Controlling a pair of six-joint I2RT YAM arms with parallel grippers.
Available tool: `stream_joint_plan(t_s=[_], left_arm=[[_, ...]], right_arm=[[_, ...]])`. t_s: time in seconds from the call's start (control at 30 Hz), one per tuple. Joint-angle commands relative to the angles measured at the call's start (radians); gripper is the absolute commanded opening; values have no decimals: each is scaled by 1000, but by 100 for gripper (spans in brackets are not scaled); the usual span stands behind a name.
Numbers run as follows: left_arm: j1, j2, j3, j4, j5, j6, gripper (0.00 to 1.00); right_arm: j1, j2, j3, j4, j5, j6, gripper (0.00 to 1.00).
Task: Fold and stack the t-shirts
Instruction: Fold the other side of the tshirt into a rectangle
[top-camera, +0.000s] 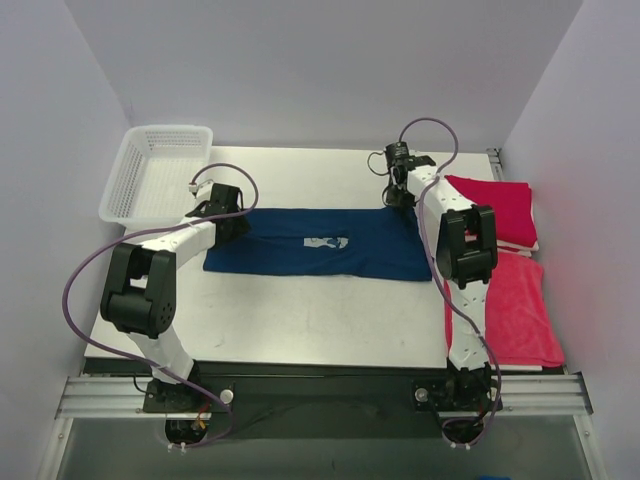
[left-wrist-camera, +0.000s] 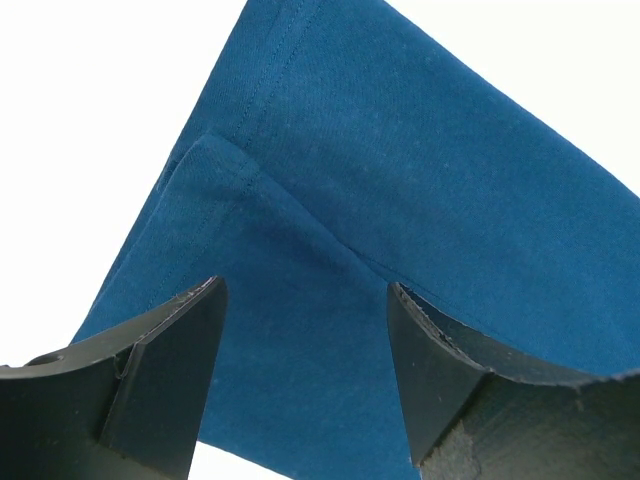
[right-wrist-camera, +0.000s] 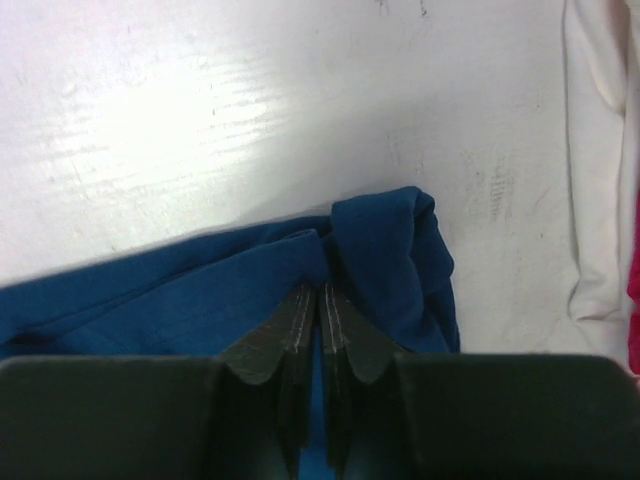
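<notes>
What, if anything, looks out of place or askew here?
Only the navy t-shirt stands out: its far right corner is bunched up at the right gripper, whose jaws pinch it, while the rest lies flat. Nothing looks spilled or damaged.

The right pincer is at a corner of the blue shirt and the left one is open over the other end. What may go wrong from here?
First, the right pincer seems to pinch only a small bunched corner of the navy t-shirt; it may slip out when lifted. Second, the left pincer is open and holds nothing; if only one end rises, the shirt may drag and wrinkle.
</notes>
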Motion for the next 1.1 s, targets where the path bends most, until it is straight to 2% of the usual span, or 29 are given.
stream_joint_plan(t_s=[0.0, 0.03, 0.43, 0.87, 0.9, 0.93, 1.0, 1.07], left_arm=[[5, -13, 0, 14, 9, -2, 75], [5, -13, -2, 12, 8, -2, 75], [5, -10, 0, 12, 6, 0, 75], [5, -11, 1, 9, 6, -2, 75], [5, -11, 1, 7, 5, -2, 75], [5, -14, 1, 6, 3, -2, 75], [5, -17, -2, 6, 2, -2, 75], [5, -24, -6, 7, 0, -2, 75]], right_arm=[[-20, 33, 63, -49, 24, 3, 5], [-26, 40, 68, -58, 9, 8, 0], [-30, -52, 77, -57, 87, 6, 0], [-48, 40, 164, -61, 78, 16, 0], [-53, 47, 172, -68, 67, 16, 14], [-54, 50, 177, -72, 67, 23, 21], [-56, 32, 158, -74, 67, 25, 32], [-54, -17, 128, -72, 85, 35, 37]])
